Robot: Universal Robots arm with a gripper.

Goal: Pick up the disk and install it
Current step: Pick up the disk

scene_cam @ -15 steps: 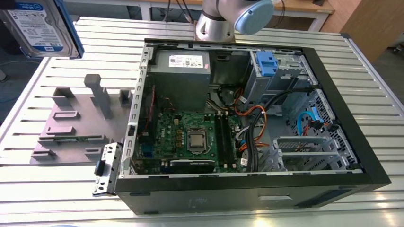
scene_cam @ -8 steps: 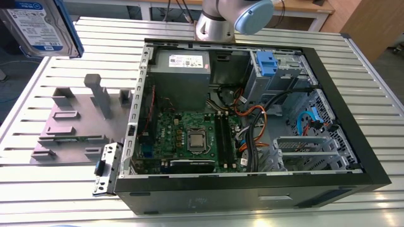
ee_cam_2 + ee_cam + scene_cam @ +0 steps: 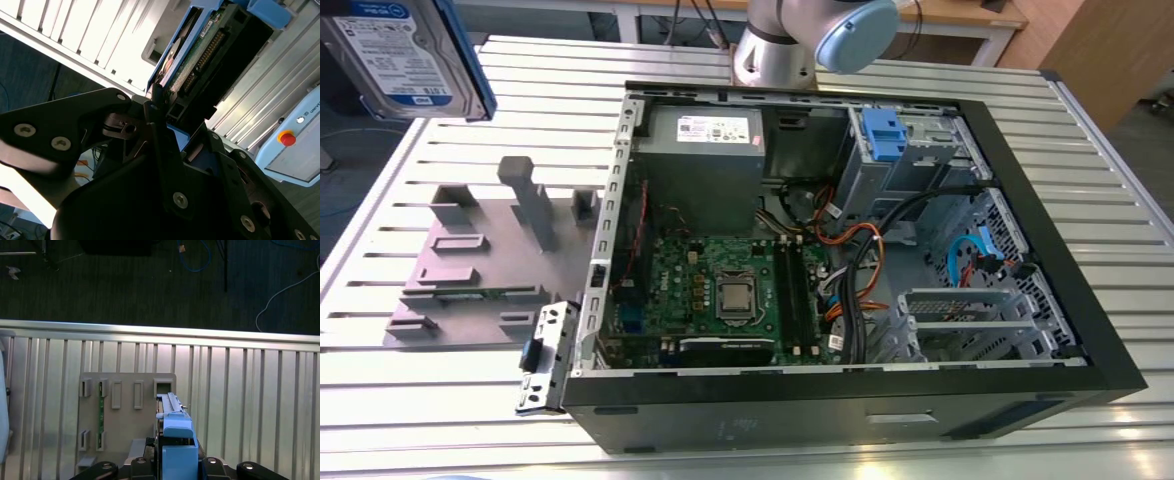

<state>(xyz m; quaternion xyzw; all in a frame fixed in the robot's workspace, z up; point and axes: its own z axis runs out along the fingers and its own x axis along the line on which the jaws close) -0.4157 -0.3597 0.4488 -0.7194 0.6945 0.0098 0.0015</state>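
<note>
Counter (image 3: 454,420): a slatted silver metal surface. It carries the computer case and the grey fixture. In the first wrist view its far rail (image 3: 160,330) borders a dark floor with loose cables.
Computer case (image 3: 827,410): black, lying on its side with the side panel off. It takes up the middle and the exterior view's right of the counter.
Inside the case: a green motherboard (image 3: 720,290) lies in the middle. A grey power supply box (image 3: 700,150) with a white sticker sits at the far end. Beside that box is a drive bay holding a blue plastic piece (image 3: 881,135).
Arm (image 3: 814,40): its silver and pale blue base joint stands behind the case.
Grey fixture (image 3: 467,280): a flat plate with upright posts and slots. It lies on the counter just beside the case, on the exterior view's left.
Disk (image 3: 394,55): lifted clear of the counter, in the exterior view's upper left corner, well apart from the case. Its white-and-blue label faces that camera, with the blue frame along its edge. In the first wrist view it appears edge-on (image 3: 175,425) over the fixture's near edge. In the second wrist view its green circuit board (image 3: 200,55) shows.
Jaws: black, clamped on the disk from both flat sides in the second wrist view.
Pendant (image 3: 287,137): pale, with a red button, over the counter, by its edge.
</note>
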